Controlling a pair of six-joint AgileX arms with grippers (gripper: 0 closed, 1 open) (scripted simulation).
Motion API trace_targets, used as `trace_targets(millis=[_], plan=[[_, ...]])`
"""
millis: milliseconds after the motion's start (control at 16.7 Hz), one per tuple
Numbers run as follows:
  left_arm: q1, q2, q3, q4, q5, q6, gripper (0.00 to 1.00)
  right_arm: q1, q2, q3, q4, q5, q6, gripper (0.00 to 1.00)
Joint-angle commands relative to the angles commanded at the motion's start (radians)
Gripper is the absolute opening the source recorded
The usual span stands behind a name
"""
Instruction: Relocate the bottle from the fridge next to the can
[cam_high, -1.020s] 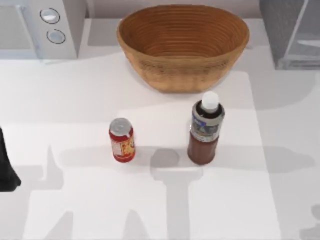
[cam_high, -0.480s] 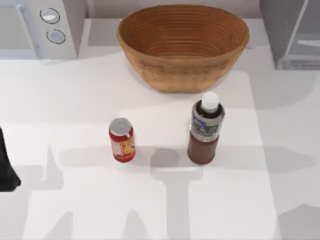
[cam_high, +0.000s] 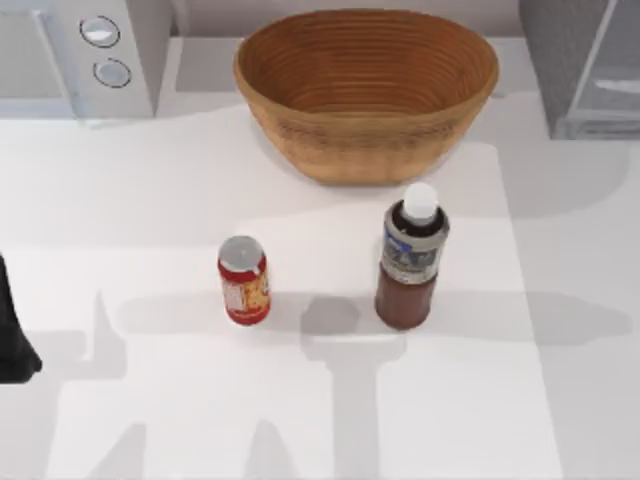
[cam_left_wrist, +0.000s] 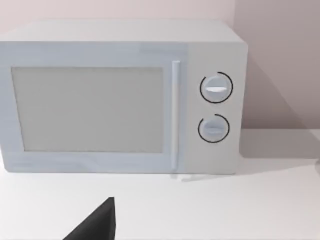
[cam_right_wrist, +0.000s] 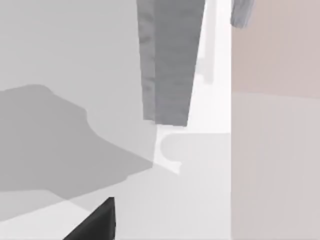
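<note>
Bottle (cam_high: 410, 262) upright on table (cam_high: 150, 200), out of fridge (cam_high: 585, 65), near can (cam_high: 244, 280) with gap between, seemingly placed; jaws' state impossible to tell.

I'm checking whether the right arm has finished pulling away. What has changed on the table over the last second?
Nothing on the table moved. The bottle stands upright to the right of the can, apart from it, as before. The basket, microwave and fridge are unchanged. Only a shadow at the lower right corner has gone.
</note>
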Motion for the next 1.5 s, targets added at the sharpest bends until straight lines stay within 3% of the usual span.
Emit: trace_targets(millis=[240, 780, 1080, 1500], plan=[[0.000, 0.000, 0.000, 0.000, 0.000, 0.000, 1.00, -0.087, 0.112, 0.037, -0.017, -0.045, -0.083, 1.00], [0.000, 0.000, 0.000, 0.000, 0.000, 0.000, 1.00, -0.043, 0.118, 0.034, 0.042, -0.041, -0.019, 1.00], [0.000, 0.000, 0.000, 0.000, 0.000, 0.000, 1.00, 0.145, 0.128, 0.026, 0.294, -0.005, 0.286, 1.00], [0.000, 0.000, 0.000, 0.000, 0.000, 0.000, 1.00, 0.516, 0.135, 0.013, 0.798, 0.080, 0.920, 1.00]])
